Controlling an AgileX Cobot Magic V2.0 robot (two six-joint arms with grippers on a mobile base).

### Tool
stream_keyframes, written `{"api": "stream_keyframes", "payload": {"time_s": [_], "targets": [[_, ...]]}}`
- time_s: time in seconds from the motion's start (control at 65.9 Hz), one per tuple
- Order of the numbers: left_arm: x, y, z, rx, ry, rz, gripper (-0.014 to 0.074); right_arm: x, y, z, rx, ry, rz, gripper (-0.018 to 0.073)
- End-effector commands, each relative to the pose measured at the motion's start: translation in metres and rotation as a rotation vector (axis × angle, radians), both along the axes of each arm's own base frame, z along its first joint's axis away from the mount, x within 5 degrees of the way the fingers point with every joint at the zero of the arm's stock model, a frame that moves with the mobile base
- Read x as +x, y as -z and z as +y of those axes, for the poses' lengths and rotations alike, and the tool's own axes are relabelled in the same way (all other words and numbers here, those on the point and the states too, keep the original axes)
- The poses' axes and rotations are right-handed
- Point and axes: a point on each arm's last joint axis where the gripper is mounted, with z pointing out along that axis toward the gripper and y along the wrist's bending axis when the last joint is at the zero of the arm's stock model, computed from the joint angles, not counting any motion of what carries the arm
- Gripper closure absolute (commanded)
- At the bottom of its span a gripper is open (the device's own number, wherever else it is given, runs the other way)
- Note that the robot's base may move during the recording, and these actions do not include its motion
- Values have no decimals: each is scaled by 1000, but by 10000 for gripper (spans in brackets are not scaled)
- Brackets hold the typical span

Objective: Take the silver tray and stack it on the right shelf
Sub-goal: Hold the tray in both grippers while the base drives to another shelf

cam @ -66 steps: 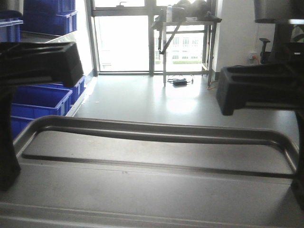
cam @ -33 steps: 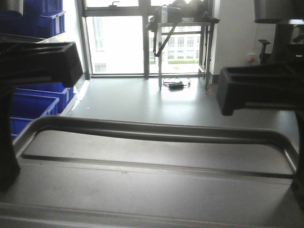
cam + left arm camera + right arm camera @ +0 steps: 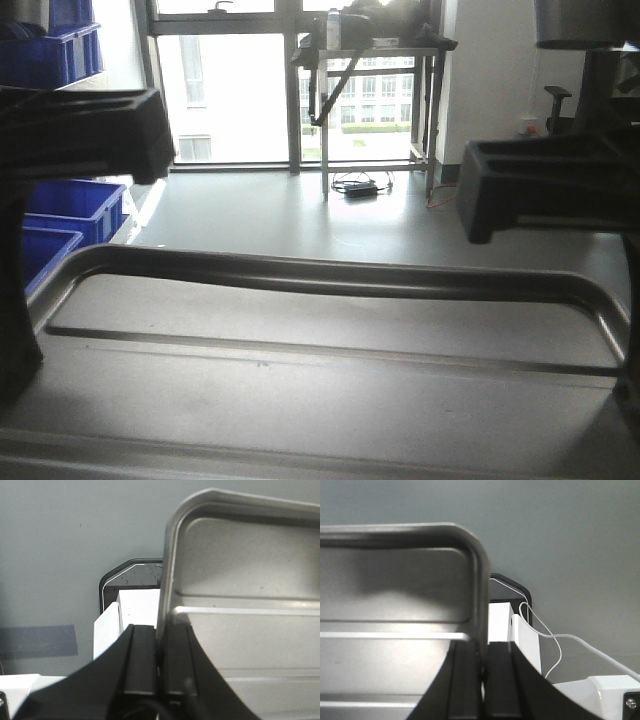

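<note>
We see stacked blue plastic storage bins (image 3: 70, 210) at the left edge of the front view, with more blue bins (image 3: 50, 55) in the upper left corner. Tall bright glass windows (image 3: 225, 95) fill the upper middle. In front of them stands a metal-framed work table (image 3: 375, 100), with a small black box with cables (image 3: 360, 187) on the glossy pale grey floor (image 3: 280, 215) beneath. The left wrist view shows a bluish tape strip (image 3: 37, 640) at the lower left.

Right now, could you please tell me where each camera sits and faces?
Front: behind the tray, facing ahead over the floor to the windows; the left arm and right arm show at the sides.
Left wrist: behind the left claw, looking down along it at the tray's left rim.
Right wrist: behind the right claw, looking down at the right rim.
Shared: both wrist views show a claw shut on the tray.
</note>
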Motion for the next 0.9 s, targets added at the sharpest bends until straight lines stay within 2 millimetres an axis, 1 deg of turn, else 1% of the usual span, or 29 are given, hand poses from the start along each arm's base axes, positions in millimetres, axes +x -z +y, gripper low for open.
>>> {"api": "stream_keyframes", "payload": {"time_s": [0.0,0.88], "targets": [[-5,-10,24,202,-25,21,697,-3,-8,-20,-176,21,19,507],[-5,-10,24,203,-25,20,697,-3,-8,-20,-173,20,18,507]]}}
